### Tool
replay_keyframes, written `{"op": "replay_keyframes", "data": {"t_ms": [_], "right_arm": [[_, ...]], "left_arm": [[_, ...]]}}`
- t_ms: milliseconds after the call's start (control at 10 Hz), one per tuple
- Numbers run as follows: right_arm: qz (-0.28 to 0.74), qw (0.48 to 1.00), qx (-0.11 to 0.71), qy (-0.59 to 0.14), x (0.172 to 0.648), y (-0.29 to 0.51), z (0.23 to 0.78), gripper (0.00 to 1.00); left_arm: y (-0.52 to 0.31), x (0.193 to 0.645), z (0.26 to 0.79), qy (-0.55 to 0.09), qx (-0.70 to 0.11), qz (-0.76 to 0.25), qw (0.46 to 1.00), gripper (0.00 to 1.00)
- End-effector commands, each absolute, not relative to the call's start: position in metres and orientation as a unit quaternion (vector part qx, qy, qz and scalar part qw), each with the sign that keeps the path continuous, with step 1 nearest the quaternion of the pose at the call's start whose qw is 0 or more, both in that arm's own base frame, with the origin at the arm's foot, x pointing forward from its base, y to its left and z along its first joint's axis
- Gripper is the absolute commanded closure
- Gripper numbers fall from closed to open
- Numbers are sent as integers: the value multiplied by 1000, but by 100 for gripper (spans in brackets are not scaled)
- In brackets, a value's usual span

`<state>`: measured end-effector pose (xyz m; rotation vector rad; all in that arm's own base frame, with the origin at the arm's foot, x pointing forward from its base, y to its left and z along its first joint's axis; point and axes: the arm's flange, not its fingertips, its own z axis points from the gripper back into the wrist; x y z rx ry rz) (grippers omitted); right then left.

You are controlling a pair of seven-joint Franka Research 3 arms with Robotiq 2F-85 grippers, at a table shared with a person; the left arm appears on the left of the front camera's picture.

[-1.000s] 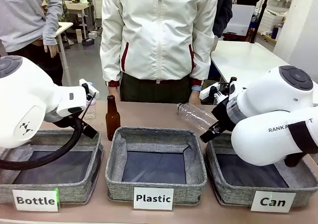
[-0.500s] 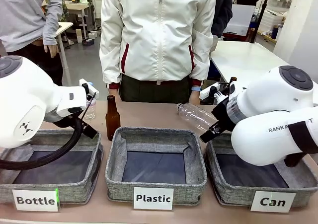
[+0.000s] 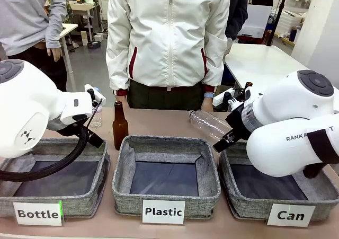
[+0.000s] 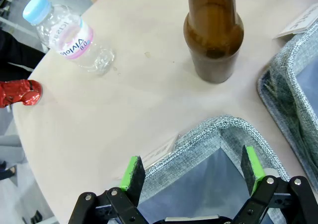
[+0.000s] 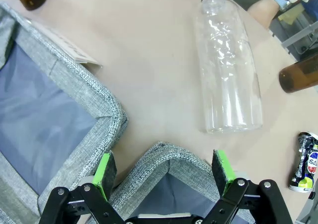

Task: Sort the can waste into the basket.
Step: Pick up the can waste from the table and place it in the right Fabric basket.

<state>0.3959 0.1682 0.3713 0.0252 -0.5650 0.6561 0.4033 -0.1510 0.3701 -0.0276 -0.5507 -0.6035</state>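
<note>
Left gripper (image 4: 191, 172): pads apart, empty, poised over the fabric rim of the "Bottle" basket (image 4: 208, 129).
Right gripper (image 5: 164, 167): jaws spread, empty, above a corner of the woven grey basket (image 3: 243, 207).
Red can (image 4: 17, 92): crushed, crinkled metal, at the rounded table (image 4: 149, 100) edge.
Dark can (image 5: 304, 162): crumpled, lying on the table outside the basket.

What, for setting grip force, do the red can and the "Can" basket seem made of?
Red can: thin metal, probably aluminium; glossy red skin, creased and crumpled. Basket: grey woven fabric, matte; coarse visible weave, soft rounded rim.
</note>
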Motion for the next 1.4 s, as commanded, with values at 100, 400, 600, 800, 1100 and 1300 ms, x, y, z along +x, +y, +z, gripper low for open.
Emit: {"op": "replay_keyframes", "data": {"t_ms": [100, 400, 600, 800, 1100, 1300], "right_arm": [[318, 908, 12, -274, 396, 168, 371, 0], [318, 908, 12, -274, 396, 168, 371, 0], [309, 913, 74, -254, 377, 143, 423, 0], [282, 908, 149, -270, 334, 100, 485, 0], [105, 907, 292, -283, 253, 13, 523, 0], [4, 856, 397, -330, 223, -63, 494, 0]], "left_arm": [[-151, 403, 370, -268, -13, -294, 918, 0], [-151, 403, 370, -268, -13, -293, 918, 0], [-133, 374, 423, -231, -111, -269, 928, 0], [-102, 325, 477, -203, -199, -221, 933, 0], [13, 256, 494, -245, -359, -183, 882, 0], [107, 236, 467, -302, -483, -69, 819, 0]]}}
